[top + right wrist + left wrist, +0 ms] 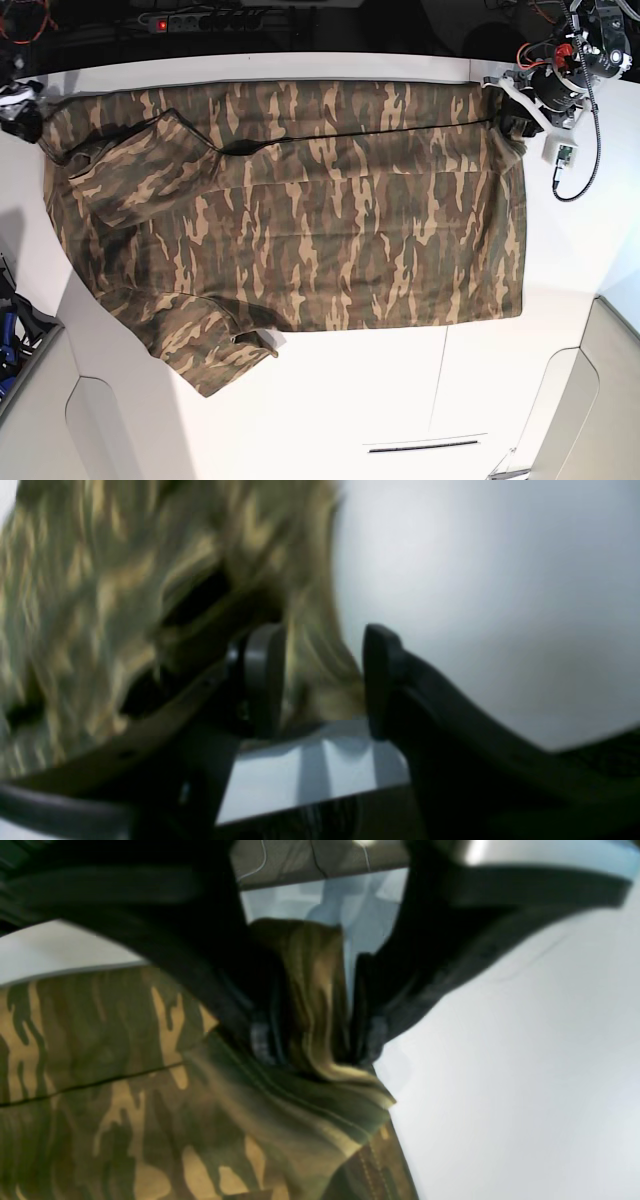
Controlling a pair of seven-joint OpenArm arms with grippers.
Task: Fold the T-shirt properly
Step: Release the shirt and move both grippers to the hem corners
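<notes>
Showing T-shirt (315,1005) (wrist view) between claw (312,1040)

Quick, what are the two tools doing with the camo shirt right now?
Left tool: open, a bunched corner of the T-shirt between its fingers.
Right tool: open, shirt cloth in the gap; grip cannot be told, picture blurred.

1. You are looking at a T-shirt (300,210) of soft, matt woven cloth, printed in camouflage, with stitched seams showing.
2. You are seeing it lying on a worktop (350,400) that is looking smooth, white and faintly sheened.
3. You are viewing the left pincer (312,1040) in matt black plastic.
4. The right pincer (322,680) is showing dark, smooth plastic with a grey pad.
</notes>
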